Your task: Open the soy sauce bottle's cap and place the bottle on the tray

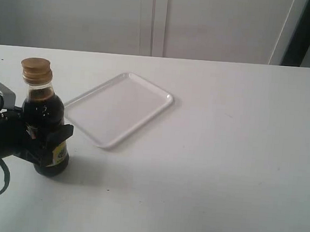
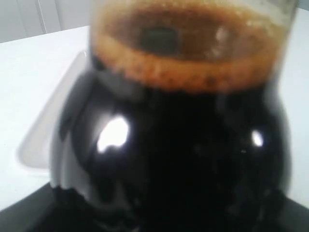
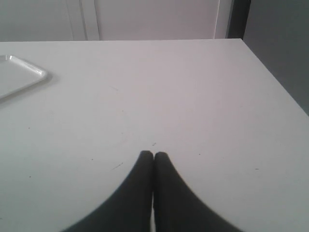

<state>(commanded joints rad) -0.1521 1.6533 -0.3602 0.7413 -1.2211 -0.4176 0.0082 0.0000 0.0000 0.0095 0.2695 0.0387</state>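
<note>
The soy sauce bottle (image 1: 43,120) stands upright at the left of the table, in front of the tray's near corner. It is dark glass with a yellow label edge low on its side. Its golden-tan cap (image 1: 36,68) is down on the neck. My left gripper (image 1: 45,139) is shut on the bottle's body, one black finger (image 1: 61,133) showing on the tray side. In the left wrist view the bottle (image 2: 183,145) fills the frame and hides the jaws. The white tray (image 1: 117,110) lies bare. My right gripper (image 3: 154,155) is shut on nothing above the bare table.
The white table (image 1: 222,154) stretches right of the tray to its far and right edges. A pale wall with cabinet doors (image 1: 152,18) stands behind. The tray's corner (image 3: 19,77) shows in the right wrist view, and the tray's rim (image 2: 43,130) beside the bottle.
</note>
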